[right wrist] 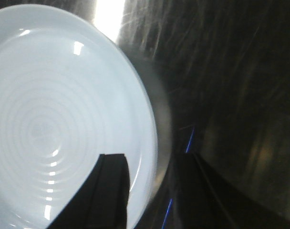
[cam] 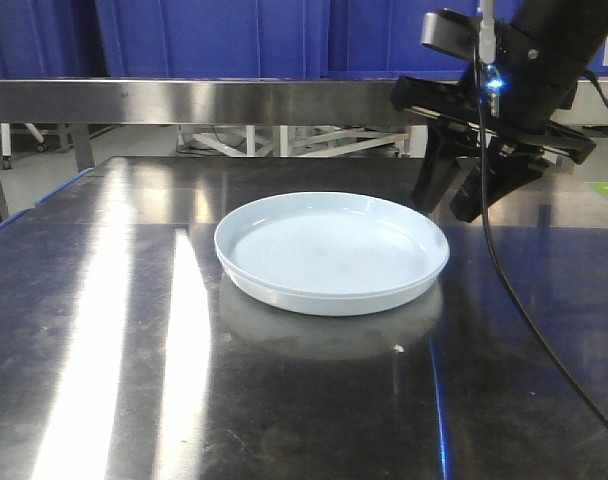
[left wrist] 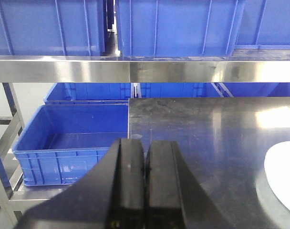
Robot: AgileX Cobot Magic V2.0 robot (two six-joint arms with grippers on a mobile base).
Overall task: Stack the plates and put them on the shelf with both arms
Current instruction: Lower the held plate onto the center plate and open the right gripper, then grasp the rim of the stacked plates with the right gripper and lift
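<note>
A pale bluish-white plate lies on the dark steel table; a faint line runs round its side, and I cannot tell whether it is one plate or two stacked plates. My right gripper hangs open just over its far right rim. In the right wrist view the plate fills the left, and the right gripper straddles the rim, one finger over the plate and the other over the table. My left gripper is shut on nothing at the table's left edge, with the plate's edge far right. The shelf rail runs behind the table.
Blue plastic crates fill the shelf tier above the rail. More blue crates sit low, left of the table. A black cable trails from the right arm down over the table's right side.
</note>
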